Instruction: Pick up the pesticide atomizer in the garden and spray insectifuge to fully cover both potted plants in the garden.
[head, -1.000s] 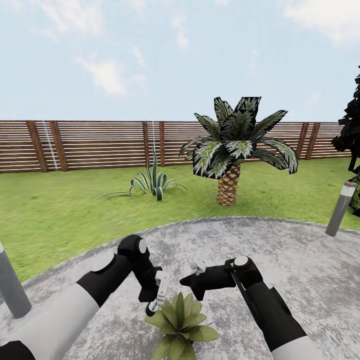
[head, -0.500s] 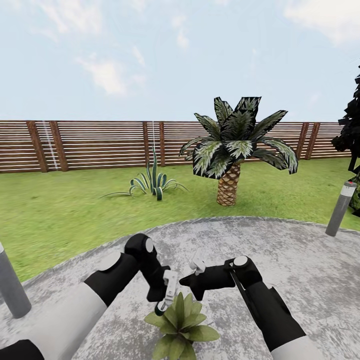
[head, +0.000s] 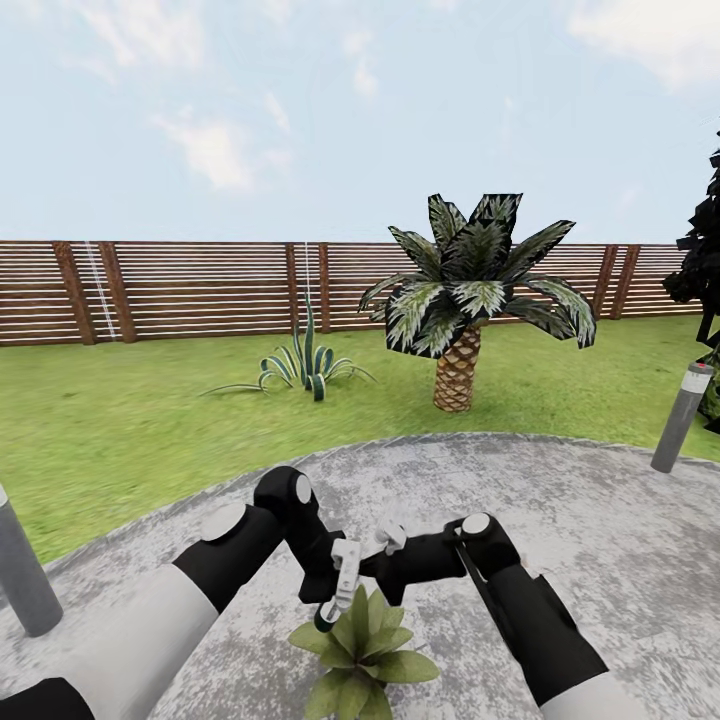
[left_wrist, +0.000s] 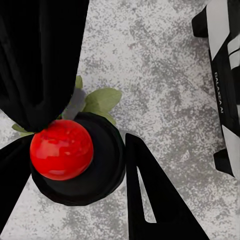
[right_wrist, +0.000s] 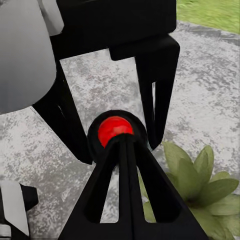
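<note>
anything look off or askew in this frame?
Nothing looks spilled or damaged. The left gripper holds the pesticide atomizer tilted, nozzle end up, just over the potted plant on the patio. The right gripper has its fingers closed together, tips right at the atomizer's red dot.

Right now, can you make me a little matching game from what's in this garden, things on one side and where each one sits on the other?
Things:
1. pesticide atomizer
2. potted plant
3. palm
4. bollard lamp

Places:
a. on the lawn, in front of the fence
b. between the fingers of the left pincer
c. at the patio's edge
d. on the paving, nearest the robot

Pairs: 1-b, 2-d, 3-a, 4-c
</note>
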